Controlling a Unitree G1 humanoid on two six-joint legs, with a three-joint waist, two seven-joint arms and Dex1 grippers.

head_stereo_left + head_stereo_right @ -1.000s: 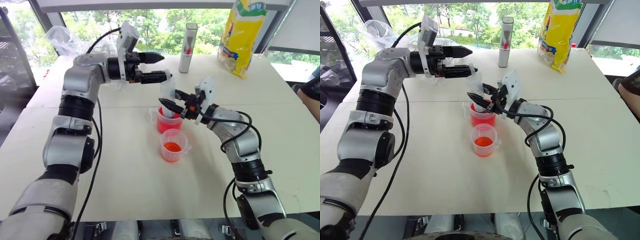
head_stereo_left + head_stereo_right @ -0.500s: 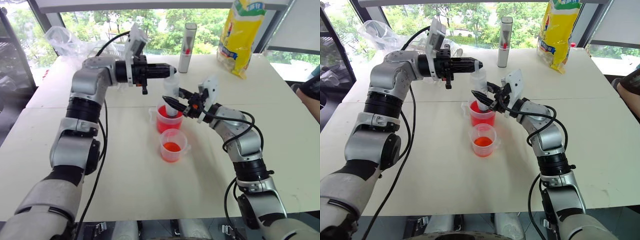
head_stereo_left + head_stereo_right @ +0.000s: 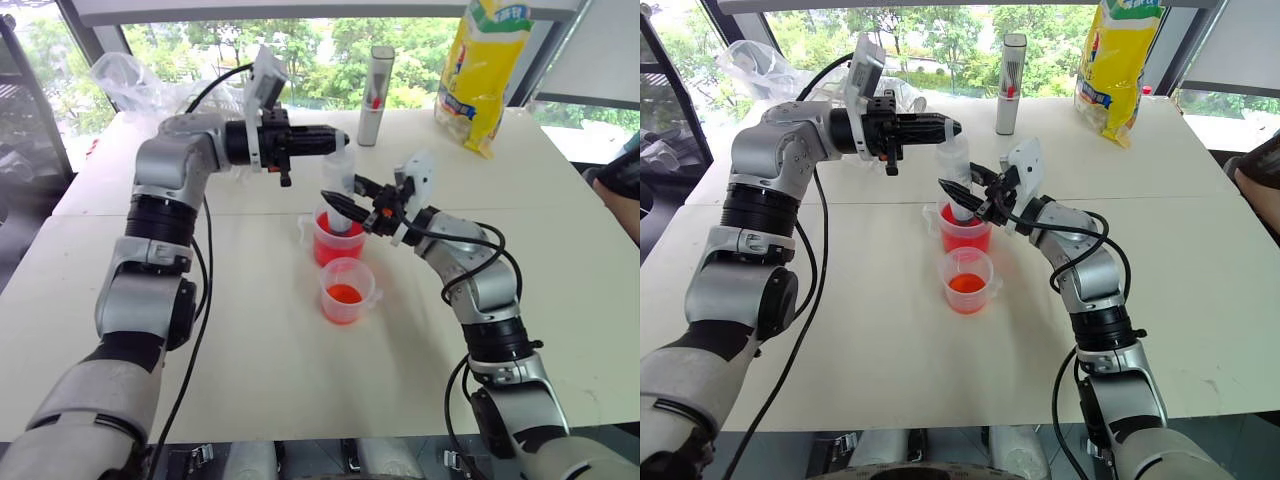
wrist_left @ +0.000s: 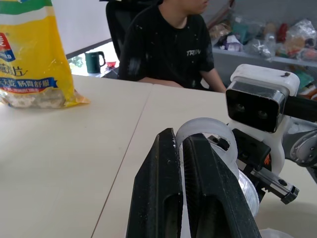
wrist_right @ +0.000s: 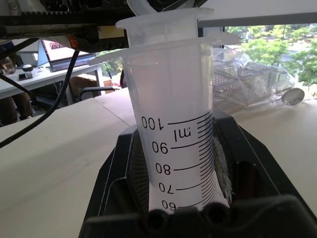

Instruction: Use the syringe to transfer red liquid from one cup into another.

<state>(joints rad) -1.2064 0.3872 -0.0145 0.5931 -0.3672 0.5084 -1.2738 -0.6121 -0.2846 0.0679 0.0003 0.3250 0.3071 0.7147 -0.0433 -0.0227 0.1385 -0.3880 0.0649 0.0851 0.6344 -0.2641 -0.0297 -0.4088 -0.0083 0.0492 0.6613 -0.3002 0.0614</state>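
Right gripper [image 3: 345,204] jaws clamp the syringe [image 3: 338,190] barrel over the handled cup [image 3: 335,240]; left gripper [image 3: 335,140] jaws pinch its plunger ring.

A pale tabletop [image 3: 250,340] carries two clear cups, the handled cup [image 3: 330,240] behind the plain cup [image 3: 346,291], a grey tube [image 3: 377,95], a yellow bag [image 3: 487,70].

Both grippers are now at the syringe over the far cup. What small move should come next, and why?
Probably the left gripper should pull the plunger slowly upward. The right gripper holds the syringe upright in the red liquid of the cup with a handle, and the left gripper is shut on the plunger's ring, so drawing liquid seems next.
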